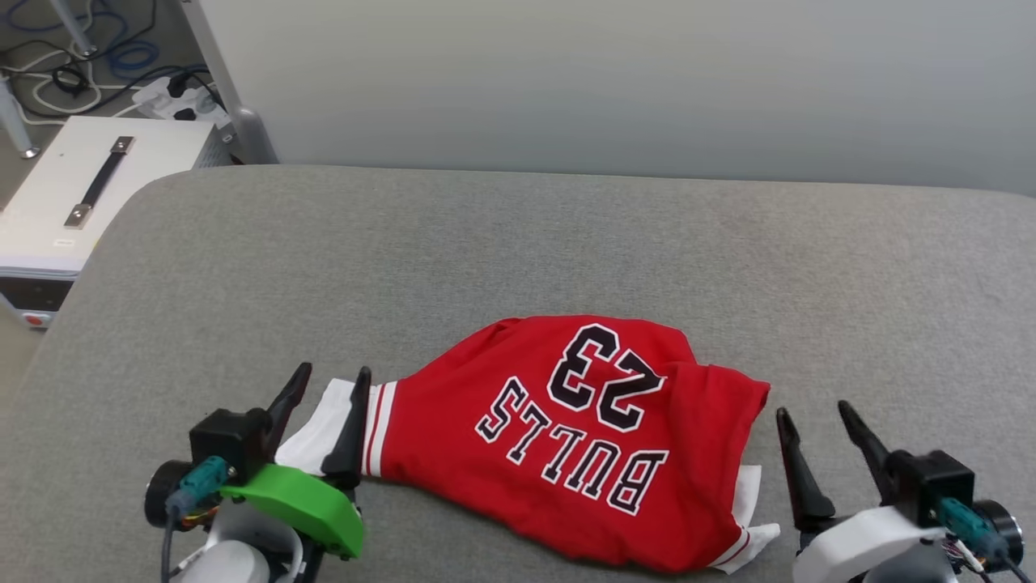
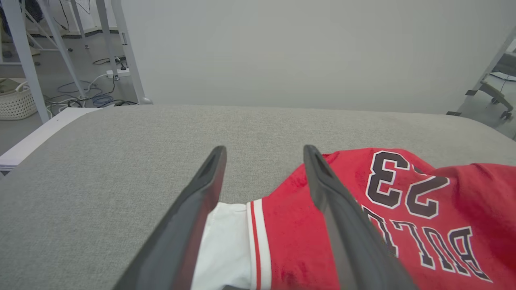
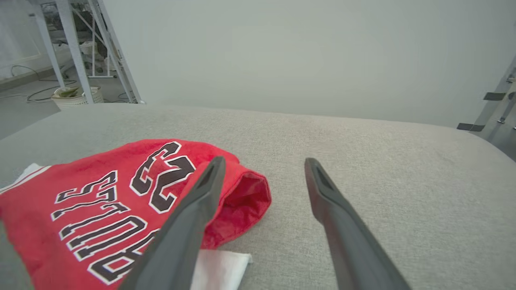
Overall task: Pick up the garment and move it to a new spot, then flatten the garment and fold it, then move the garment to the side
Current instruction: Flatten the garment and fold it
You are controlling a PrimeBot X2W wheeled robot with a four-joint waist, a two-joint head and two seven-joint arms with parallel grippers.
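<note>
**Three Cameras Around One Garment**

The head view looks forward and down from high above the near side of the garment (image 1: 583,437), taking in all of it on the grey surface (image 1: 518,243), with the left gripper (image 1: 336,372) at its left end and the right gripper (image 1: 812,409) just beside its right end. The left wrist view sits low and close over the garment's left end, facing along its own fingers (image 2: 201,209) toward the pale wall (image 2: 282,48) beyond the garment. The right wrist view sits low beside the right end, facing that same wall. All three share the garment's lettering.
</note>
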